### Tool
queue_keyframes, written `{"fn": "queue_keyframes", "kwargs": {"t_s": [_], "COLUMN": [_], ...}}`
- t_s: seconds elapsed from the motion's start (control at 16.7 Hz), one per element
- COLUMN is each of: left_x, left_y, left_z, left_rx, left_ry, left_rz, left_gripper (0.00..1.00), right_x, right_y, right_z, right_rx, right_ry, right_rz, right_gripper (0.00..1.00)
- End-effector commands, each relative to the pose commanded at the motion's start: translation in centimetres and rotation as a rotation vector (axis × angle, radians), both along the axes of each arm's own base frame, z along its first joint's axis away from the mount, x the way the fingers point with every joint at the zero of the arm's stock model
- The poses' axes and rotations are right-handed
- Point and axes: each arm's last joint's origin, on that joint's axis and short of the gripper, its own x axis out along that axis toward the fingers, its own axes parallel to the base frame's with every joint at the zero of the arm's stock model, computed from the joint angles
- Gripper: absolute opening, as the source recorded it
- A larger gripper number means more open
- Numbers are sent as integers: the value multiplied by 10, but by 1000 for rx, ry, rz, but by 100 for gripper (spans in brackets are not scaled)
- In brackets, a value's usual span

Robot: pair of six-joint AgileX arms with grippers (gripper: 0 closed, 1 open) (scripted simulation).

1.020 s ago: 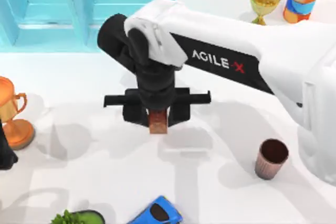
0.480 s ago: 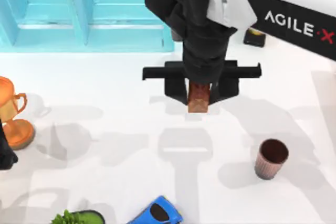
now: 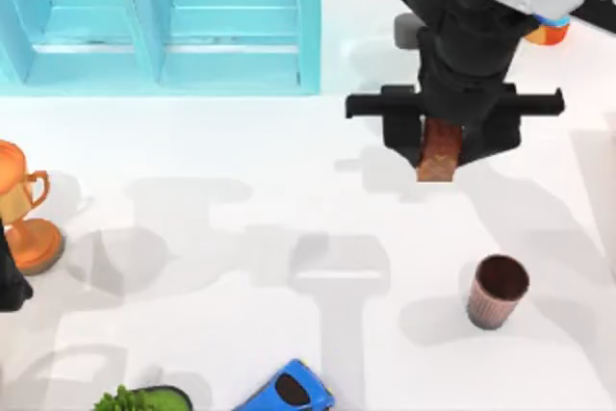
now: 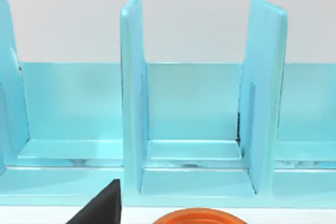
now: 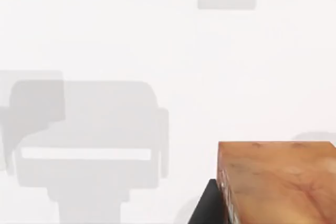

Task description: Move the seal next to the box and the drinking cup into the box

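Since the earlier frames the right arm has carried the seal (image 3: 440, 151) from the table's centre toward the top view's right and farther back, so that it now hangs to the right of the box (image 3: 159, 21) and apart from it. The right gripper (image 3: 441, 146) points down with its fingers clamped on the upper part of the seal; the block's lower end projects below them, above the white table (image 3: 241, 238). The right wrist view shows the seal's mottled reddish-brown face (image 5: 278, 182) close to the lens, with the arm's shadow on the table beneath. The drinking cup (image 3: 498, 291) stands upright on the table near the front right, well apart from the box and unmoved. The left arm is parked at the table's left edge beside the orange trophy (image 3: 24, 209); the state of its fingers cannot be determined. The left wrist view faces the box's blue compartments (image 4: 194, 108). A blue toy car (image 3: 287, 390) and a green plant (image 3: 130, 398) lie at the front edge.
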Motion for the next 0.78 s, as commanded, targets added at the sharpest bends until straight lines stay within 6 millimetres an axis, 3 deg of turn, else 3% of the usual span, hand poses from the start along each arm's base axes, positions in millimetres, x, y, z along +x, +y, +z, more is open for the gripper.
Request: {"fn": "queue_keyframes", "kwargs": {"t_s": [0.24,0.36,0.48,0.78], "left_x": [0,0,0,0], "left_y": [0,0,0,0], "left_z": [0,0,0,0], "left_rx": [0,0,0,0], "left_ry": [0,0,0,0], "left_rz": [0,0,0,0], "left_gripper": [100,100,100,100], "right_x": [10,2,-4,-4], "right_y": [-100,-133,-149,-150], "right_z": [2,6,8,7], "right_rx": [-18,-14,-8,-10], "right_ry": [21,18,11,13], "right_rz": [0,-1,0,1], "right_gripper": [0,0,0,0]}}
